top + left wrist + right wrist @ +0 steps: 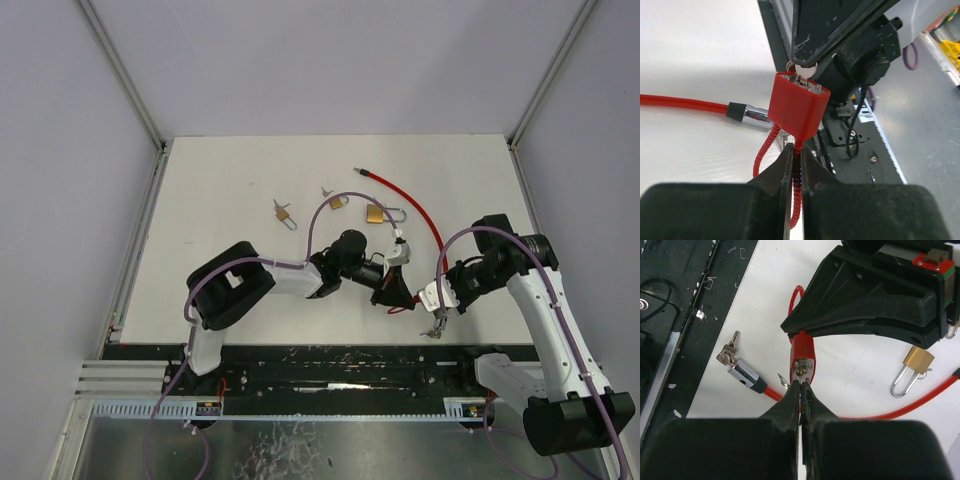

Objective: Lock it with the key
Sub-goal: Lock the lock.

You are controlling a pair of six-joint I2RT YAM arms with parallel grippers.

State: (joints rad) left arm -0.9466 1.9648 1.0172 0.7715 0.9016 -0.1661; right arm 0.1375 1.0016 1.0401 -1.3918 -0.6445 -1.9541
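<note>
— Key [802, 71], where?
— In the top face of the red lock body [799, 111]. Right gripper [801, 385] has it, jaws pressed together on the key head.
— Left gripper [796, 150]?
— Jaws pinched shut on the ribbed cable [762, 150], right under the lock body. Body's held up off the white table [220, 200], between the two grippers, near the front edge.
— Grippers touching?
— Close, facing each other. Can't tell contact.
— Next out?
— Chrome cable end [745, 376] lying loose on the table just beside the lock body, not plugged in. Small key bunch [727, 354] touching it, at the table's near edge.
— Rest of the cable?
— Smooth red cable [410, 205] curves away toward the table's middle.
— Other stuff?
— Brass padlock [375, 214], shackle open, just beside the cable. Second brass padlock [339, 202] and third brass padlock [283, 213] further left, apart from each other.
</note>
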